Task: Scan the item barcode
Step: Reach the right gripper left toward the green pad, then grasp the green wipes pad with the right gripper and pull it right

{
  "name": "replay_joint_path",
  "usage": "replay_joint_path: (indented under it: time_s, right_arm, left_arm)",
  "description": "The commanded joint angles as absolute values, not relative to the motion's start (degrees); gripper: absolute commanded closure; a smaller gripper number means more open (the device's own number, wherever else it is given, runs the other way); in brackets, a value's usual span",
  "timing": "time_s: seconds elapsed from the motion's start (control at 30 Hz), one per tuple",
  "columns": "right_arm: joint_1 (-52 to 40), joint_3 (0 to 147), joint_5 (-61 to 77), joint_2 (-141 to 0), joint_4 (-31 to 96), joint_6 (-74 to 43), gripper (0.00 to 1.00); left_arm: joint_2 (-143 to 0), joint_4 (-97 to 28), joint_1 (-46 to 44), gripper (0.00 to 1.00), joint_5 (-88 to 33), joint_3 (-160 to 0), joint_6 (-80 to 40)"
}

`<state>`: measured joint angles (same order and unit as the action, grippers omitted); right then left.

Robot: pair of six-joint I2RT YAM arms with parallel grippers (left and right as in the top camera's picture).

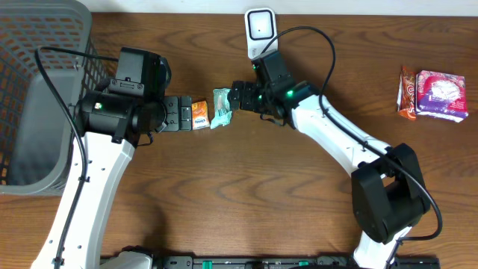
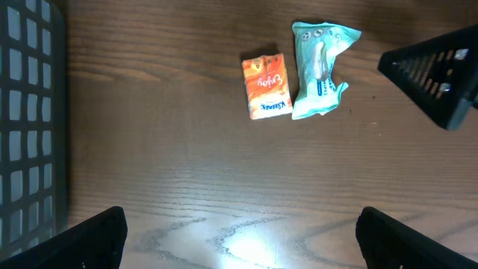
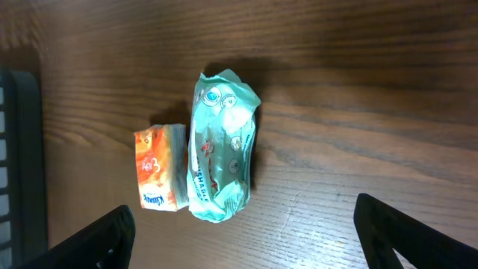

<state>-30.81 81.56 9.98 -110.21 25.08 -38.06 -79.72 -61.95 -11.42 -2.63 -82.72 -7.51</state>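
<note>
Two small items lie side by side at mid-table: an orange packet [image 1: 199, 115] [image 2: 265, 85] [image 3: 158, 169] and a crumpled teal wrapper [image 1: 221, 107] [image 2: 320, 69] [image 3: 220, 157], touching each other. My left gripper [image 1: 183, 113] [image 2: 239, 250] hovers just left of the orange packet, open and empty. From the opposite side, my right gripper [image 1: 237, 97] [image 3: 243, 239] is close above the teal wrapper, also open with nothing between its fingers. No barcode is readable in any view. A white scanner [image 1: 260, 30] stands at the back edge, behind the right arm.
A grey mesh basket [image 1: 37, 90] [image 2: 26, 112] fills the far left. Two more snack packs [image 1: 433, 94] lie at the far right. The right gripper's black finger [image 2: 441, 75] shows at the upper right of the left wrist view.
</note>
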Motion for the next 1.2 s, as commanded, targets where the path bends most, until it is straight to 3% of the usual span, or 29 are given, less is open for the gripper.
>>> replay_joint_path:
  time_s: [0.0, 0.4, 0.77, 1.17]
  right_arm:
    - [-32.2, 79.1, 6.7, -111.0, 22.5, -40.2, 0.12]
    - [-33.5, 78.6, 11.6, -120.2, 21.3, -40.3, 0.08]
    - [-32.6, 78.6, 17.2, -120.5, 14.6, -40.2, 0.07]
    - [-31.9, 78.6, 18.1, -121.5, 6.6, -41.3, 0.14]
  left_arm:
    - [-79.5, -62.2, -11.5, 0.02, -2.1, -82.6, -7.6]
    - [-79.5, -62.2, -11.5, 0.02, -2.1, -82.6, -7.6]
    - [-79.5, -62.2, -11.5, 0.02, -2.1, -82.6, -7.6]
    - [-79.5, -62.2, -11.5, 0.02, -2.1, -82.6, -7.6]
